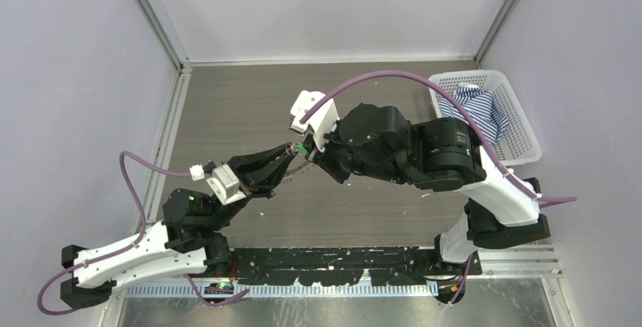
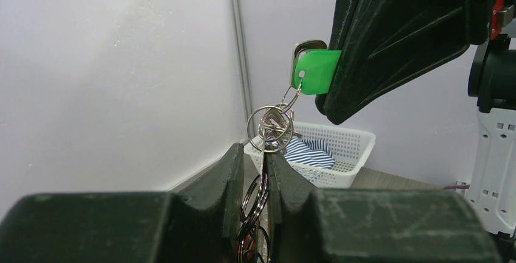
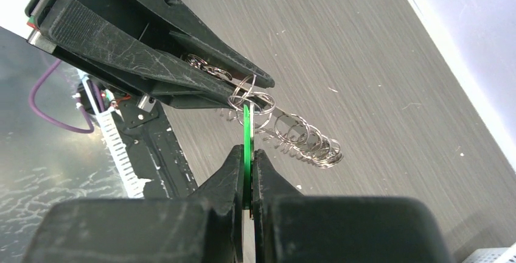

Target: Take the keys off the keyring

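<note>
Both grippers meet in mid-air above the table's middle. My left gripper (image 1: 285, 162) (image 2: 260, 156) is shut on the keyring (image 2: 263, 181), a thin silvery wire ring standing on edge between its pads. More linked rings (image 2: 271, 126) rise from it to the green-headed key (image 2: 314, 71) (image 3: 246, 126). A silvery key head (image 2: 308, 46) shows just behind the green one. My right gripper (image 1: 308, 147) (image 3: 246, 153) is shut on the green head, seen edge-on between its pads. A string of several silvery rings (image 3: 304, 138) trails past the left fingers (image 3: 140, 44). Other keys are hidden.
A white plastic basket (image 1: 522, 126) (image 2: 356, 144) holding a blue-striped cloth (image 1: 473, 104) stands at the table's right edge. Grey walls and metal frame posts (image 1: 155, 17) close in the back and sides. A black rail (image 1: 333, 259) runs along the near edge between the arm bases.
</note>
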